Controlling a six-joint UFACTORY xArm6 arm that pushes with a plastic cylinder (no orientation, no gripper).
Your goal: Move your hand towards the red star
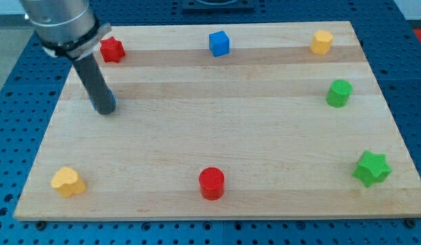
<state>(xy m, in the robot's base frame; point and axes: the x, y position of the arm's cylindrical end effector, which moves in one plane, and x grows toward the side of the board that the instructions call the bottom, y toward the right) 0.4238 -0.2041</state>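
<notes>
The red star lies near the view's top left corner of the wooden board. My tip stands on the board below the star, a short way toward the view's bottom. A small blue block shows just behind the rod's lower end, mostly hidden by it; its shape cannot be made out. The rod rises up and to the left, and its upper body passes just left of the star.
A blue cube sits at top centre, a yellow block at top right, a green cylinder at the right edge, a green star at bottom right, a red cylinder at bottom centre, a yellow heart at bottom left.
</notes>
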